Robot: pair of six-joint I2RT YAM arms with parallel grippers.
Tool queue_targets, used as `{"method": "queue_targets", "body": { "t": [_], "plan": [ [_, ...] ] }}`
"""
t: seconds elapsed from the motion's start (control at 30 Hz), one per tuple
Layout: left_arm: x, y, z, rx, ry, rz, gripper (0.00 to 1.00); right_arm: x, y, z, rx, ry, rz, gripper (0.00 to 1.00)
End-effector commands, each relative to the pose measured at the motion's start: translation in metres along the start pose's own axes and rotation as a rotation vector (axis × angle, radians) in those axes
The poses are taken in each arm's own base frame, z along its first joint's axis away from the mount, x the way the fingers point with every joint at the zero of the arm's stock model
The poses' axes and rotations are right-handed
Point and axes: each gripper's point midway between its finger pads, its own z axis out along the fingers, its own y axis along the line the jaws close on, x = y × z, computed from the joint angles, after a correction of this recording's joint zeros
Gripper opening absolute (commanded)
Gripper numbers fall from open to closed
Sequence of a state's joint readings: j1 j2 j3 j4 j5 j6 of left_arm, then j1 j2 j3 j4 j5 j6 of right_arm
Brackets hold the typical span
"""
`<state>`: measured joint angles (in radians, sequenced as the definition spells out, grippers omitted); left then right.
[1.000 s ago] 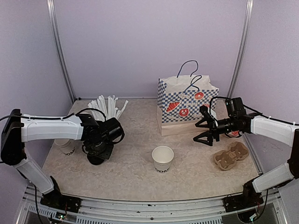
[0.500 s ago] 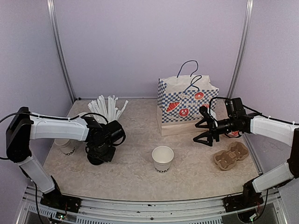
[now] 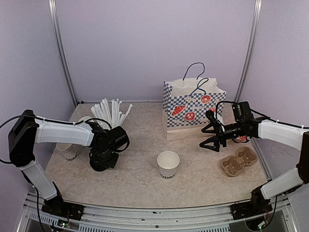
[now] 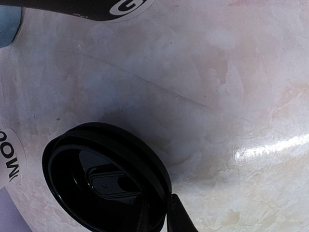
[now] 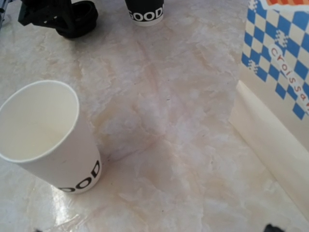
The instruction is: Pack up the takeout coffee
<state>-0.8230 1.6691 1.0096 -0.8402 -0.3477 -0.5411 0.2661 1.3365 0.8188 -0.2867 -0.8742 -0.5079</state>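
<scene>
One white paper cup (image 3: 168, 165) stands open and lidless mid-table, also in the right wrist view (image 5: 48, 137). A second white cup (image 3: 68, 151) stands at the left, half hidden behind my left arm. A round black lid (image 4: 104, 179) lies on the table between them. My left gripper (image 3: 103, 159) is down on it. In the left wrist view its fingers (image 4: 179, 220) sit one inside and one outside the lid's rim, pinching it. My right gripper (image 3: 208, 136) hovers open and empty in front of the bag, well right of the middle cup.
A blue-checked paper bag (image 3: 193, 110) stands open at the back right. A cardboard cup carrier (image 3: 238, 161) lies at the right. A black cup of white straws (image 3: 113, 114) stands behind my left gripper. A light-blue mug (image 4: 7, 24) shows at the left wrist view's corner.
My left gripper has shifted slightly over the black lid and its jaws have narrowed onto the rim. The right arm and both cups have not moved.
</scene>
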Motion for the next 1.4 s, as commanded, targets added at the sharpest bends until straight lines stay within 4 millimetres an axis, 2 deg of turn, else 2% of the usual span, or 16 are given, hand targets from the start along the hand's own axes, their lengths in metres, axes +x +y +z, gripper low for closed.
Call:
{"method": "queue_targets", "body": {
  "t": [0.0,0.17,0.33,0.43,0.53,0.6,0.8,0.87,1.0,1.17,1.23,1.37],
  "plan": [
    [-0.001,0.003,0.001,-0.01,0.0,-0.003,0.13,0.003,0.0,0.001,-0.005,0.005,0.004,0.98],
    [0.0,0.004,-0.01,-0.008,0.004,-0.009,0.09,0.003,0.0,0.001,-0.007,0.005,0.004,0.97],
    [-0.003,-0.004,-0.038,0.027,-0.008,-0.002,0.09,0.002,0.001,0.001,-0.012,0.002,0.006,0.98],
    [-0.008,-0.015,-0.062,0.096,-0.032,0.005,0.09,0.001,0.001,0.001,-0.014,-0.001,0.007,0.97],
    [-0.022,-0.038,-0.096,0.203,-0.109,0.034,0.08,-0.005,0.003,-0.001,-0.023,-0.013,0.007,0.97],
    [-0.04,-0.061,-0.133,0.31,-0.213,0.069,0.08,-0.019,0.007,-0.005,-0.044,-0.039,0.011,0.97],
    [-0.094,-0.136,-0.265,0.668,-0.578,0.181,0.09,-0.076,0.017,-0.023,-0.105,-0.12,-0.002,0.97],
    [-0.11,-0.152,-0.3,0.772,-0.678,0.199,0.07,-0.094,0.021,-0.027,-0.121,-0.141,-0.014,0.97],
    [-0.134,-0.178,-0.353,0.963,-0.851,0.217,0.06,-0.136,0.034,-0.035,-0.164,-0.201,-0.047,0.98],
    [-0.133,-0.188,-0.403,1.201,-1.032,0.255,0.07,-0.186,0.043,-0.042,-0.201,-0.271,-0.07,0.99],
    [-0.13,-0.184,-0.418,1.295,-1.096,0.252,0.07,-0.202,0.047,-0.041,-0.214,-0.289,-0.066,0.99],
    [-0.127,-0.158,-0.443,1.436,-1.222,0.203,0.07,-0.225,0.062,-0.035,-0.267,-0.306,-0.078,0.99]
  ]
}}
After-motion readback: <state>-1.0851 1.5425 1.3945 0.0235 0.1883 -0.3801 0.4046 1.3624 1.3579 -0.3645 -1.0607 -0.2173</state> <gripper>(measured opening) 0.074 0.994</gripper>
